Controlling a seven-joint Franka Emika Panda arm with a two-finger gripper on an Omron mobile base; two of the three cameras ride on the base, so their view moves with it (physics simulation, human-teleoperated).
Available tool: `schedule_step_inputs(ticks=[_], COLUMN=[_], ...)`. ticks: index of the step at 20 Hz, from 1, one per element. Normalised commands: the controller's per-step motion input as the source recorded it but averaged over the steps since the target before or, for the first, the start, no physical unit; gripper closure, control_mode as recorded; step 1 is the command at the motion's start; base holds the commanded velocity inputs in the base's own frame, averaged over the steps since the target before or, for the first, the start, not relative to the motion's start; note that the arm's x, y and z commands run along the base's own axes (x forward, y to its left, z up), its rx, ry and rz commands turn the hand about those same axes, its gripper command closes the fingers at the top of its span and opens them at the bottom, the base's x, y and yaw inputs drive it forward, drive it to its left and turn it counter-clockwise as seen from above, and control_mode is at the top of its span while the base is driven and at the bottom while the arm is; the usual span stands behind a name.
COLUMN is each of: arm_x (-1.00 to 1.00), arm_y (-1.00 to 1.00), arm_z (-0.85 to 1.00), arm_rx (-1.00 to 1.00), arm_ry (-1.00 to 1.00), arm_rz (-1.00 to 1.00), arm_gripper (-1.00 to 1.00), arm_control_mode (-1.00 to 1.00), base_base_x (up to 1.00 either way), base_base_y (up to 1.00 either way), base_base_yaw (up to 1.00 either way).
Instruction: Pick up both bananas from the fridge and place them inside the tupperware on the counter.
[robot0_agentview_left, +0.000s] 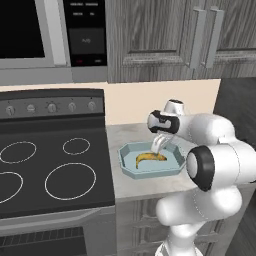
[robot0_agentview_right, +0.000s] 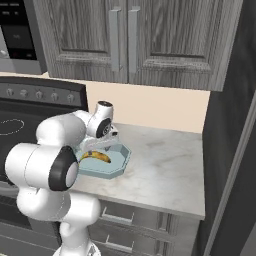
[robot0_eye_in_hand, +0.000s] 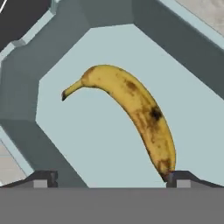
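One yellow banana (robot0_agentview_left: 150, 158) (robot0_agentview_right: 96, 156) (robot0_eye_in_hand: 135, 109) with brown spots lies flat on the floor of the light blue tupperware (robot0_agentview_left: 125, 167) (robot0_agentview_right: 117, 167) (robot0_eye_in_hand: 87, 140). The tupperware rests on the marbled counter (robot0_agentview_left: 120, 132) (robot0_agentview_right: 165, 160) beside the stove. My gripper (robot0_agentview_left: 159, 145) (robot0_agentview_right: 102, 142) (robot0_eye_in_hand: 113, 177) hangs just above the banana, pointing down into the container. Its jaws stand open, wide apart, one at each side of the hand view, and nothing is between them. The banana's dark end lies close to one fingertip (robot0_eye_in_hand: 183, 177).
The black stovetop (robot0_agentview_left: 50, 165) borders the tupperware on the left. Wood cabinets (robot0_agentview_right: 125, 40) hang above the counter and a microwave (robot0_agentview_left: 30, 35) above the stove. A tall dark panel (robot0_agentview_right: 230, 125) closes the counter's right end; I cannot tell whether it is the fridge.
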Motion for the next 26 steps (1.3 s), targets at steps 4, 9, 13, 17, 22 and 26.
schedule_step_inputs(ticks=[4, 9, 13, 17, 22, 26], arm_x=[-0.83, -0.92, -0.91, -0.84, -0.78, -0.50], arm_y=[0.00, 0.00, 0.03, 0.04, 0.05, 0.00], arm_z=[0.69, 0.58, 0.53, 0.58, 0.58, 0.61], arm_rx=[0.12, 0.01, 0.00, -0.04, -0.07, -0.14], arm_ry=[0.00, -0.03, 0.00, -0.09, -0.21, -0.35], arm_rz=[-0.61, -0.81, -0.81, -0.62, -0.33, -0.03], arm_gripper=[-1.00, -1.00, -1.00, -1.00, -1.00, -1.00], arm_control_mode=[-1.00, -1.00, -1.00, -1.00, -1.00, -1.00], base_base_x=[0.00, 0.00, 0.00, 0.00, 0.00, 0.00], base_base_y=[0.00, 0.00, 0.00, 0.00, 0.00, 0.00], base_base_yaw=[0.00, 0.00, 0.00, 0.00, 0.00, 0.00])
